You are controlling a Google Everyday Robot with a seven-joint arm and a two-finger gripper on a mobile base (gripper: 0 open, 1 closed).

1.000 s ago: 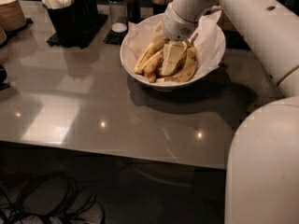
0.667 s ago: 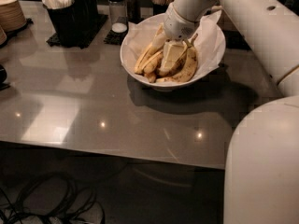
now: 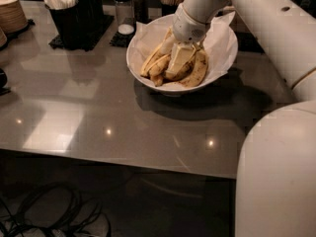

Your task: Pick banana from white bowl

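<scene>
The white bowl (image 3: pixel 148 80) with a crumpled paper liner stands at the back middle of the grey table. Several yellow bananas lie in it. A brown-freckled banana (image 3: pixel 199 69) lies on the right side of the pile, and smoother ones (image 3: pixel 151 63) lie on the left. My gripper (image 3: pixel 177 58) reaches down from the upper right into the middle of the bowl. It sits among the bananas, right beside the freckled one and covering part of the pile. I cannot tell whether it holds any banana.
A black caddy with white utensils (image 3: pixel 74 14) and shakers (image 3: pixel 123 4) stand behind the bowl on the left. A stack of tan plates (image 3: pixel 10 15) is at the far left. My arm and body (image 3: pixel 276 172) fill the right side. Cables (image 3: pixel 44 211) lie on the floor.
The gripper stays down in the bowl in almost the same spot. The bananas have shifted slightly.
</scene>
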